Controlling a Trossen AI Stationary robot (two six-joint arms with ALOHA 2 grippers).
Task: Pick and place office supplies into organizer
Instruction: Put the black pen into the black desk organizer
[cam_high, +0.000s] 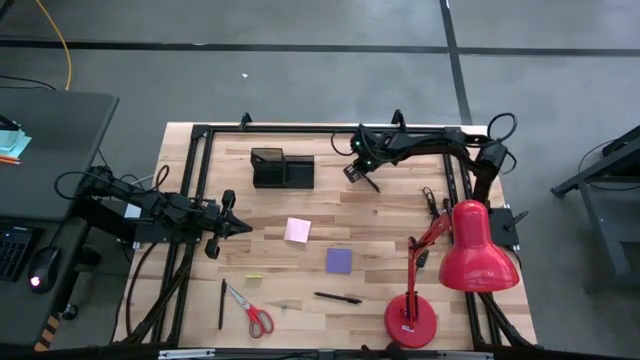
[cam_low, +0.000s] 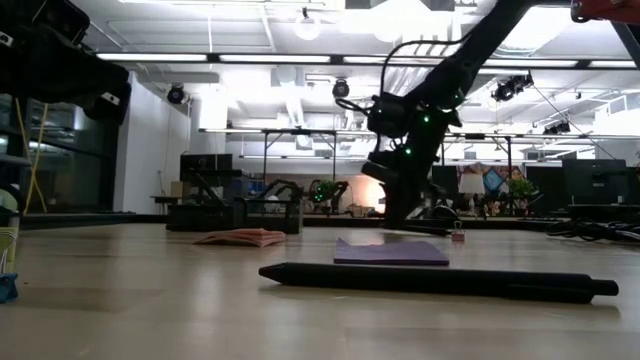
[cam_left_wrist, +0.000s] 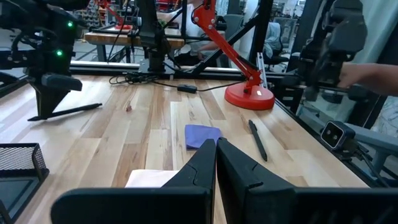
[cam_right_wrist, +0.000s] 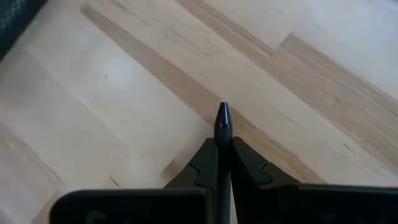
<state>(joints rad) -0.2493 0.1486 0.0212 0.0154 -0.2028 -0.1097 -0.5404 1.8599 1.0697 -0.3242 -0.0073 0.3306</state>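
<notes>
Pen (cam_right_wrist: 222, 124) pinched in right tool (cam_right_wrist: 222, 152), much of its length visible, near organizer (cam_high: 282, 168).

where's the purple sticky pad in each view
High view: purple pad lies mid-table, toward the front edge.
Low view: flat, in the middle distance, behind the near dark pen.
Left wrist view: just past the shut left pincer, at.
Right wrist view: not in it.
Shared landmark: the red lamp's base.

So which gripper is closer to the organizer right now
The right. The right gripper, shut on a pen, hangs just beside the organizer, while the left gripper sits shut farther off, by the pink pad.
</notes>
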